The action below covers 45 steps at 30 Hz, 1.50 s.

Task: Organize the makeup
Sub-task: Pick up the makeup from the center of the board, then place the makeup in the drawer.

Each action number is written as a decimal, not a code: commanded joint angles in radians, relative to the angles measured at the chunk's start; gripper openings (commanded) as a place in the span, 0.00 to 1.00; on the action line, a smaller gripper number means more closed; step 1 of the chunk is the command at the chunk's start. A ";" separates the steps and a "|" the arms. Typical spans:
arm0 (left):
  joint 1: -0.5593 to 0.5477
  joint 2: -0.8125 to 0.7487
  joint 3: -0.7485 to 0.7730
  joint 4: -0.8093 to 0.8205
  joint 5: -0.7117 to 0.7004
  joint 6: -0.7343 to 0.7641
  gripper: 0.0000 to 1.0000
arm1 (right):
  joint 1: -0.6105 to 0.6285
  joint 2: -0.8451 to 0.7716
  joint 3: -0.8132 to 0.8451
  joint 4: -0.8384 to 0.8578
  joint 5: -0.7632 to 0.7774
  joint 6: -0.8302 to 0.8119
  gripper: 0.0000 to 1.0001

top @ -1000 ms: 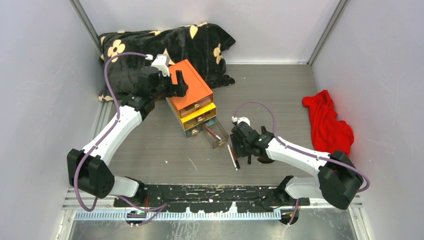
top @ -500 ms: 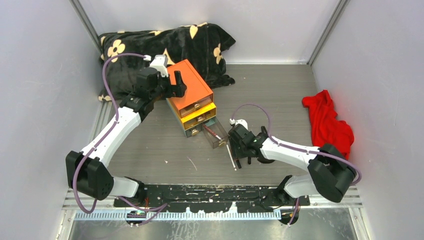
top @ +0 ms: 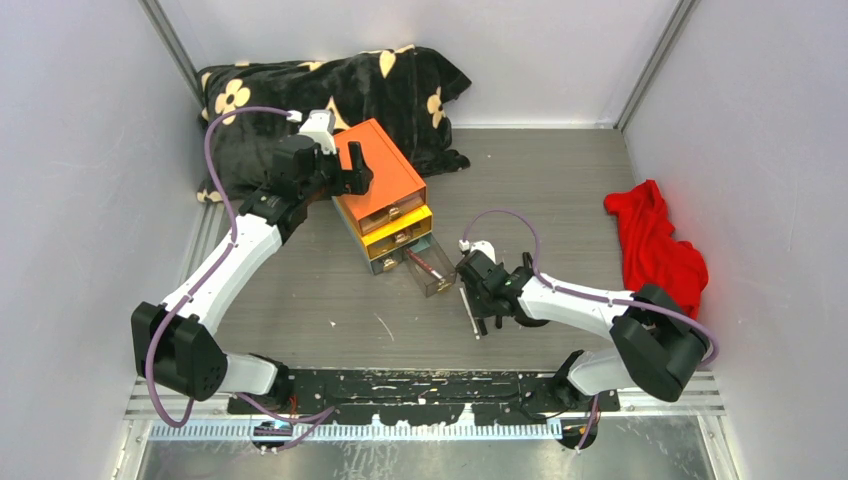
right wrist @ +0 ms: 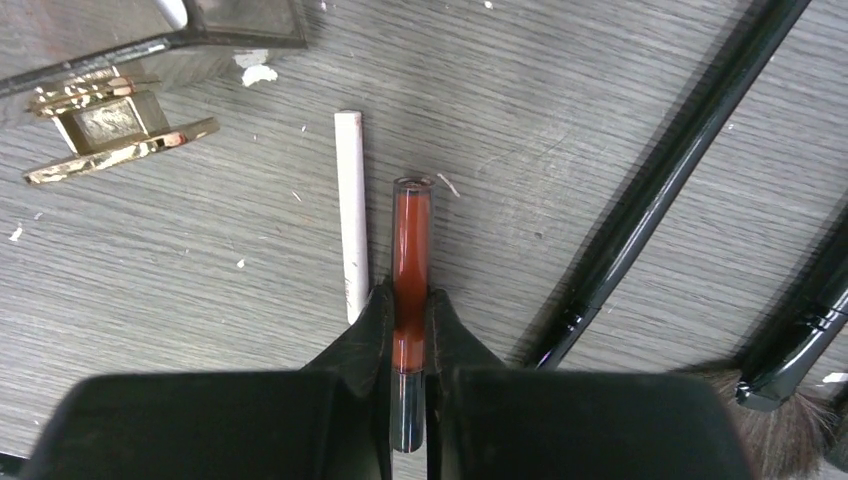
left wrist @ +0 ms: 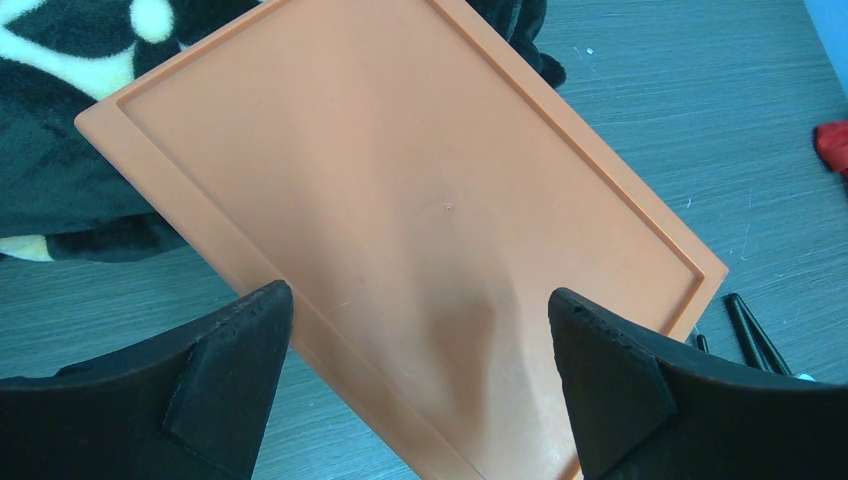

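Observation:
My right gripper [right wrist: 410,312] is shut on a thin red tube [right wrist: 411,240] with a dark cap, low over the table; the gripper shows in the top view [top: 478,305] just right of the open clear drawer [top: 432,270]. A thin white stick [right wrist: 350,210] lies beside the tube. Slim black brushes [right wrist: 660,190] lie to its right. My left gripper [left wrist: 420,385] is open over the orange-topped box [left wrist: 400,220], also in the top view [top: 355,168]. The pink palette is out of view.
The drawer's gold handle [right wrist: 110,130] is near the tube's tip. The box of drawers [top: 385,200] stands mid-table. A black flowered blanket [top: 330,90] lies at the back left, a red cloth [top: 655,245] at the right.
My right gripper has shifted slightly down, toward the table. My left arm has not moved.

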 commanded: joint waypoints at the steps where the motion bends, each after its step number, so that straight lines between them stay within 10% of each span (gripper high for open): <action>1: 0.012 0.004 -0.035 -0.138 -0.028 -0.003 1.00 | 0.013 -0.027 0.038 -0.051 0.051 0.005 0.01; 14: 0.012 -0.003 -0.034 -0.133 -0.025 -0.009 1.00 | 0.018 0.058 0.566 -0.379 -0.042 -0.172 0.01; 37: 0.012 -0.028 -0.033 -0.146 -0.027 0.001 1.00 | 0.006 0.336 0.703 -0.192 -0.098 -0.211 0.03; 40: 0.012 -0.028 -0.031 -0.145 -0.027 0.000 1.00 | 0.002 0.357 0.711 -0.175 -0.074 -0.209 0.10; 45: 0.012 -0.034 -0.028 -0.150 -0.031 0.005 1.00 | 0.002 0.379 0.707 -0.153 -0.019 -0.205 0.50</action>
